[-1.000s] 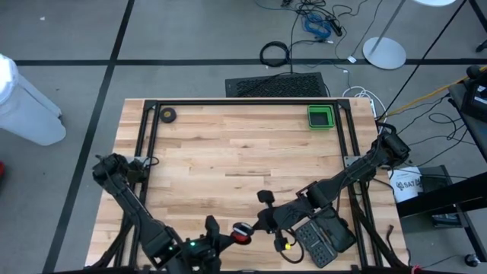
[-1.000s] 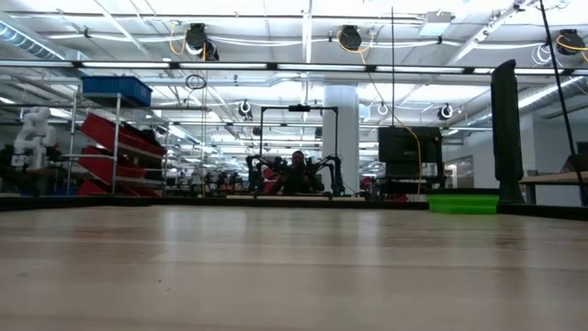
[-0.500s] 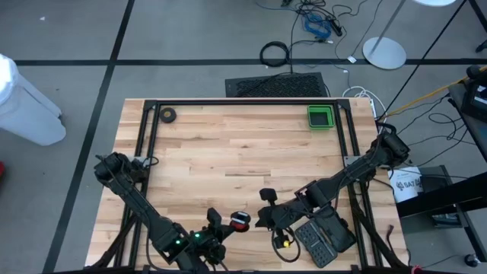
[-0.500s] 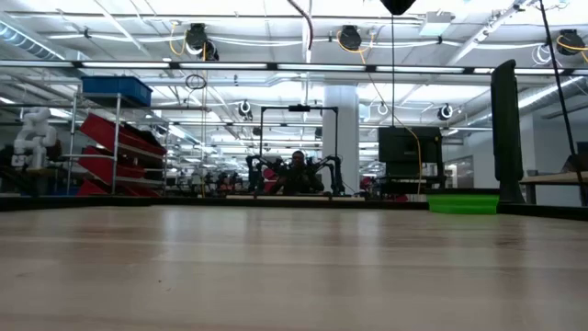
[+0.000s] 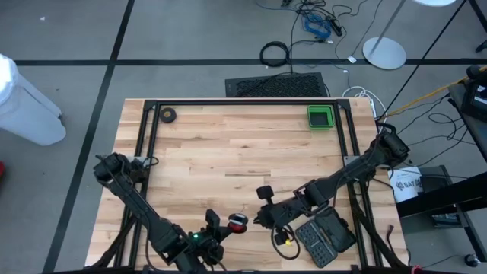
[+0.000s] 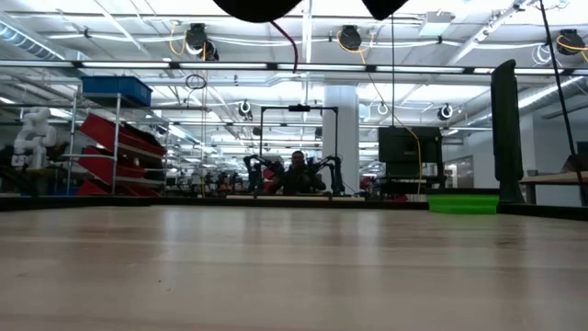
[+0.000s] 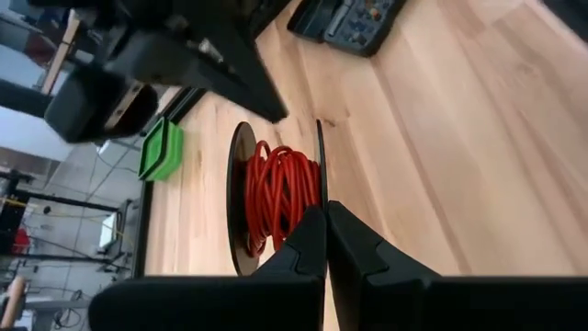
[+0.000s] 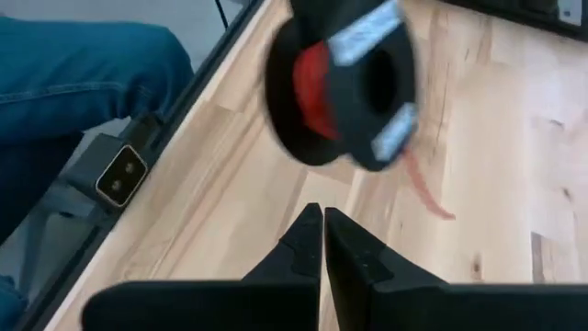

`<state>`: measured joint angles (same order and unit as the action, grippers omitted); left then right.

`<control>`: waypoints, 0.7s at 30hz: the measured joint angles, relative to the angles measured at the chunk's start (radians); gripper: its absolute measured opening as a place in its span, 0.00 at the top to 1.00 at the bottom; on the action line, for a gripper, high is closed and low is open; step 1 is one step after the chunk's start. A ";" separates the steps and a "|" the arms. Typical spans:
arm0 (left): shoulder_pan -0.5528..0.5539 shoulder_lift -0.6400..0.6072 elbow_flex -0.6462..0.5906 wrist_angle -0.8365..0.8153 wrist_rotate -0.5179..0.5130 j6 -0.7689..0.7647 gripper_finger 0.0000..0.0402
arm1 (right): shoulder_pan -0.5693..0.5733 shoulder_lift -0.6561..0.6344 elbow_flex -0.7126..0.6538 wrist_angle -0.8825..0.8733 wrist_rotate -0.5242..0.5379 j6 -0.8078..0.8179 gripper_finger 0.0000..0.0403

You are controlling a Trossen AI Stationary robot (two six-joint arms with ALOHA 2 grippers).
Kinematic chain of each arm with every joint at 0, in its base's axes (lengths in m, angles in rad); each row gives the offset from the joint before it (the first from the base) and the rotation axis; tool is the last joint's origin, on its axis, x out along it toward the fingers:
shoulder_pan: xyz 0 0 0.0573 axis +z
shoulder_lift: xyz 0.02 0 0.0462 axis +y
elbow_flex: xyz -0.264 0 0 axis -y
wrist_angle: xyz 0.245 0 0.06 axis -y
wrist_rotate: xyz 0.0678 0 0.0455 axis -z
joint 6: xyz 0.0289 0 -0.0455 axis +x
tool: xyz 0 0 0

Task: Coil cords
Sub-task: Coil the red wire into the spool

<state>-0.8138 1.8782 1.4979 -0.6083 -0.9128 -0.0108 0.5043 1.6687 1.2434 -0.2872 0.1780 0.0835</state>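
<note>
One red-wound reel [image 7: 276, 207], no legible label

reel [image 8: 340, 87] blurred, red cord [image 8: 427, 188] tail smeared

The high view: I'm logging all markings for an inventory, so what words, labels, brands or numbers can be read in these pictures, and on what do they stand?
"SAT": partial dark print on the flat white bag or sheet beside the table's right edge; the rest is cut off.
Keypad device near the table's front edge: its button markings are too small to read.
Reel of red cord: no readable label.
Nothing else is legible in any view.
</note>
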 joint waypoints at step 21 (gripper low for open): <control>-0.051 -0.003 0.041 0.078 0.139 0.055 1.00 | -0.098 0.005 -0.374 0.792 -0.208 -0.085 0.58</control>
<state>-0.8646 1.8751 1.5391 -0.5300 -0.7738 0.0446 0.4066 1.6735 0.8692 0.5051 -0.0303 -0.0016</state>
